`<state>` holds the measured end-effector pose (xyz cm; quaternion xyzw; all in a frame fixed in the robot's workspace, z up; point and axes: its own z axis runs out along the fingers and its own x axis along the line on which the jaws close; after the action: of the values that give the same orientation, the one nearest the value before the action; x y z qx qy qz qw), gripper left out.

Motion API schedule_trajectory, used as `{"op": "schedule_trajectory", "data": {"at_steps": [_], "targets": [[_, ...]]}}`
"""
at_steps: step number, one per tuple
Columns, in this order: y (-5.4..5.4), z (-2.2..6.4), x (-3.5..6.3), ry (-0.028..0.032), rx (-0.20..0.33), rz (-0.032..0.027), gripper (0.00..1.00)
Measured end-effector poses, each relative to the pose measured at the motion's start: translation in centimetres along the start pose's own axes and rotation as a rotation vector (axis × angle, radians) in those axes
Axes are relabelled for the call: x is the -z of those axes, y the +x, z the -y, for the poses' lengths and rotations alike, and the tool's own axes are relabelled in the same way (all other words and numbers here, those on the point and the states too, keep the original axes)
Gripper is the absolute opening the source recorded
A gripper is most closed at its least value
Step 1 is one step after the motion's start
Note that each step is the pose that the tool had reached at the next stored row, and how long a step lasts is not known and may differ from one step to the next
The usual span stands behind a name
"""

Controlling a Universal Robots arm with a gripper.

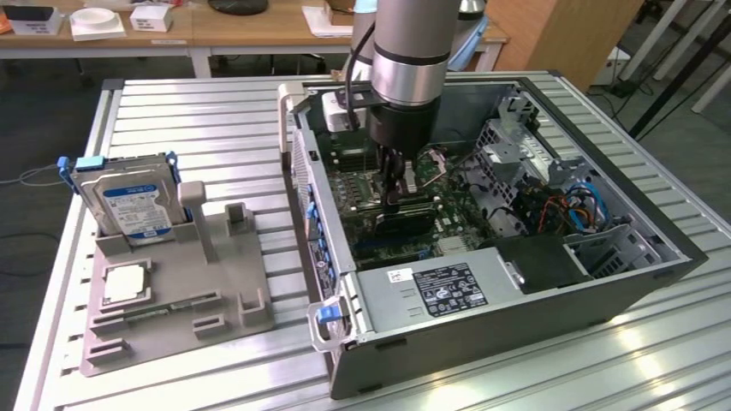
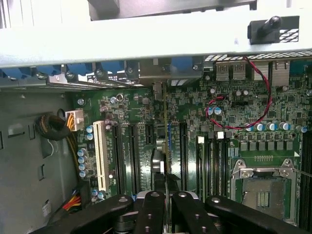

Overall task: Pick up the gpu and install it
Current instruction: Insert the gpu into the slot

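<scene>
Inside the open computer case, the pincer stands clamped on the gpu, held edge-on over a motherboard slot; pick-up looks done, while seating cannot yet be confirmed.

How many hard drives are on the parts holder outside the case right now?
1. A hard drive with a blue-white label stands upright at the back of the grey parts holder, on the exterior view's left of the open computer case.

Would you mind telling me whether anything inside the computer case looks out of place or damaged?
Nothing stands out. The gripper is down inside the open case over the motherboard, holding the gpu edge-on at the slots.
</scene>
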<state>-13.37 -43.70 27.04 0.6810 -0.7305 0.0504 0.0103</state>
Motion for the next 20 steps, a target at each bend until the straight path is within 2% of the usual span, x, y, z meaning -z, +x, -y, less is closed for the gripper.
{"op": "schedule_trajectory", "data": {"at_steps": [14,20], "targets": [[-0.05,0.70,-0.01,-0.0002,0.000,0.0011,0.15],[-0.06,0.74,-0.03,-0.0002,0.000,0.0012,0.15]]}}
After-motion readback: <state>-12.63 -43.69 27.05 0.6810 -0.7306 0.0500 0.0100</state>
